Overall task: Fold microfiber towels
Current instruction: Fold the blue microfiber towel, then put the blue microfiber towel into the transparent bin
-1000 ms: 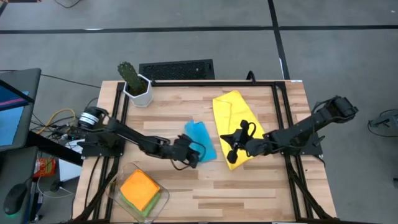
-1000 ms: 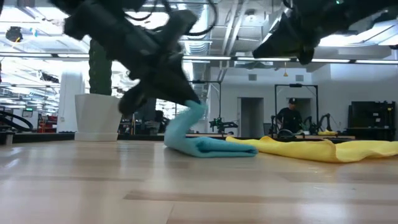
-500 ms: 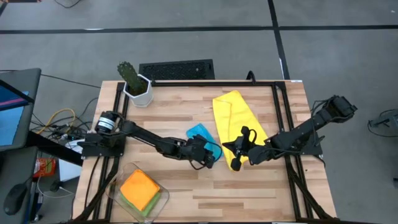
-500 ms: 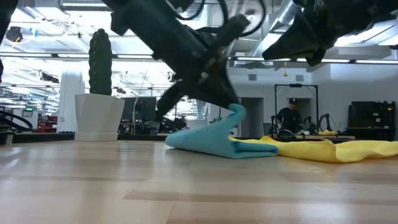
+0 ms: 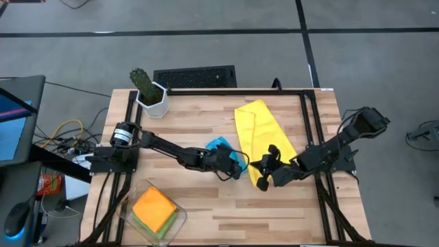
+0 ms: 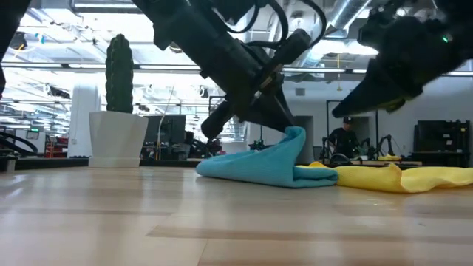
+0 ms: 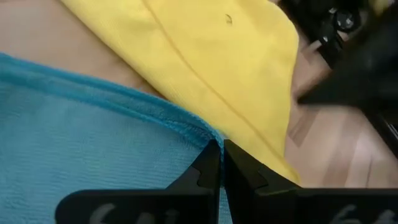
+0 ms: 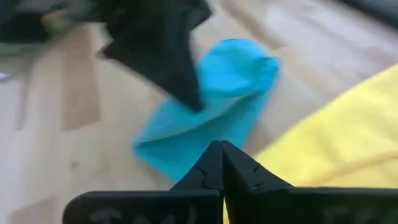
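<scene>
light blue towel (image 5: 221, 145) pinched in left gripper (image 5: 239, 167) jaws, beside yellow towel (image 5: 258, 130)

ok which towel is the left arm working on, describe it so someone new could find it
On the wooden table, look just left of the long yellow towel near the middle. There the left gripper is shut on the light blue towel, lifting one edge. It is the only blue cloth, and it is smaller and more bunched than the yellow one.
</scene>
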